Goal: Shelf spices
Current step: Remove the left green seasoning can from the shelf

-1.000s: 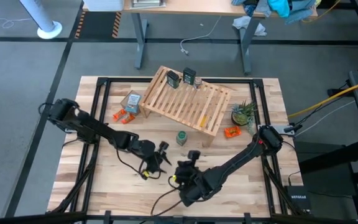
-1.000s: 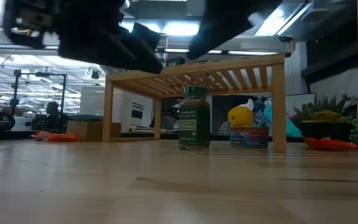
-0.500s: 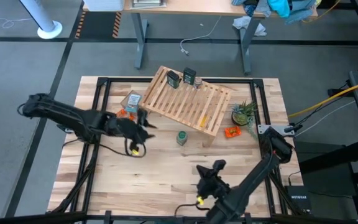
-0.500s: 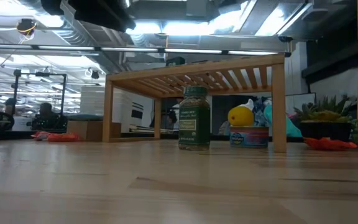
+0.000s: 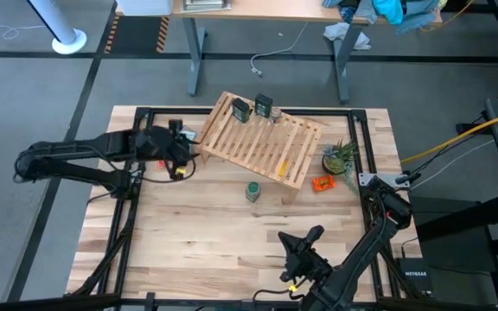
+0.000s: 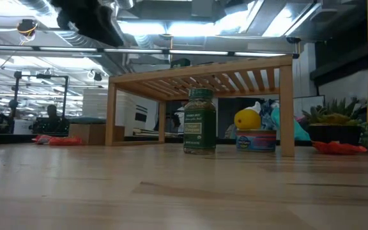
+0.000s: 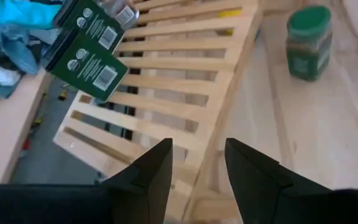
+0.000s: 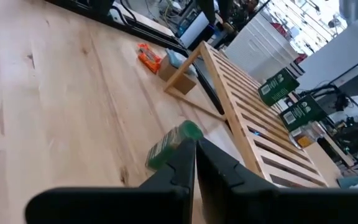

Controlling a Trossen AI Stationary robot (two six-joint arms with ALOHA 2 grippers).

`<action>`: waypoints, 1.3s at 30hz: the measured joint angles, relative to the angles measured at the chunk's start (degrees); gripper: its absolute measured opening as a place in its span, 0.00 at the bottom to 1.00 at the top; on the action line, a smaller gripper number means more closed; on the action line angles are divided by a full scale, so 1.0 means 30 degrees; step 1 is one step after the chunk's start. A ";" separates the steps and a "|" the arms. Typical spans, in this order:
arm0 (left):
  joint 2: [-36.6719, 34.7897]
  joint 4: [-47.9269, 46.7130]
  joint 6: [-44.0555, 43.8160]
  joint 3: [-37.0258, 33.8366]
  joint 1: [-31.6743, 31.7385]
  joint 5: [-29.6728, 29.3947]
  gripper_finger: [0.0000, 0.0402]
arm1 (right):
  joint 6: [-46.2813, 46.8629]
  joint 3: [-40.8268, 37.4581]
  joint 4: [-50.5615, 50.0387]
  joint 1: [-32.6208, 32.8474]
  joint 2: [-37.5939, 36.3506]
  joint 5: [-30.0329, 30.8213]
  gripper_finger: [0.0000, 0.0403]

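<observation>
Altogether two dark jars (image 5: pixel 251 108) on shelf (image 5: pixel 266 142) (one green jar (image 5: pixel 252 191) below).

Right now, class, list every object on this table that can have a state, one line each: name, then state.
Two dark jars: upright on the shelf's far end.
Green jar: upright on the tabletop, not shelved.
Shelf: standing on the table.
Left end effector: empty, beside the shelf's left end.
Right end effector: shut, empty, near front edge.
</observation>
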 joint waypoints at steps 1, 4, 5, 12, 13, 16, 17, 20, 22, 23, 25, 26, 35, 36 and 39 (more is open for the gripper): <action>0.0083 0.0637 -0.0006 -0.0176 0.0561 0.0557 0.35 | 0.0023 0.0000 0.0004 -0.0074 0.0000 -0.0012 0.05; 0.0431 0.3182 0.0006 -0.1001 0.2174 0.1273 0.35 | 0.0102 0.0000 0.0004 -0.0112 0.0000 -0.0003 0.05; 0.0621 0.3942 0.0098 -0.1289 0.2654 0.1400 0.35 | 0.0109 0.0000 0.0001 -0.0118 0.0000 -0.0003 0.05; 0.2896 0.6247 0.1564 -0.1749 0.5934 0.1720 0.35 | 0.0131 -0.0007 0.0006 -0.0067 0.0000 -0.0123 0.05; 0.3223 0.6713 0.1564 -0.1749 0.6344 0.2094 0.35 | 0.0128 -0.0008 0.0008 -0.0067 0.0000 -0.0167 0.05; 0.4236 0.8145 0.1425 -0.1749 0.7467 0.4720 0.35 | 0.0131 -0.0015 0.0004 -0.0067 0.0000 -0.0178 0.05; 0.4556 0.8750 0.1283 -0.1749 0.7783 0.5608 0.35 | 0.0131 -0.0015 0.0004 -0.0067 0.0000 -0.0182 0.05; 0.5283 1.0335 0.1026 -0.1749 0.8494 0.7229 0.35 | 0.0131 -0.0015 0.0020 -0.0067 0.0000 -0.0200 0.05; 0.5512 1.1008 0.0986 -0.1749 0.8921 0.7751 0.35 | 0.0138 -0.0015 0.0108 -0.0067 0.0000 -0.0207 0.05; 0.5591 1.1256 0.1063 -0.1749 0.9128 0.8039 0.35 | 0.0133 -0.0015 0.0127 -0.0067 0.0000 -0.0208 0.05; 0.5676 1.1835 0.1141 -0.1749 0.9584 0.8801 0.35 | 0.0131 -0.0015 0.0131 -0.0067 0.0000 -0.0207 0.05; 0.5683 1.2017 0.1142 -0.1749 0.9880 0.9251 0.35 | 0.0135 -0.0015 0.0133 -0.0067 0.0000 -0.0214 0.05; 0.5967 1.4971 0.0237 -0.1741 1.2980 1.5032 0.35 | 0.0131 -0.0015 0.0170 -0.0067 0.0000 -0.0207 0.05; 0.6120 1.5241 0.0026 -0.1741 1.3333 1.5431 0.35 | 0.0114 -0.0015 0.0157 -0.0067 0.0000 -0.0207 0.05; 0.6955 1.5826 -0.0131 -0.1625 1.4160 1.6674 0.35 | 0.0017 -0.0015 0.0083 -0.0067 0.0000 -0.0207 0.05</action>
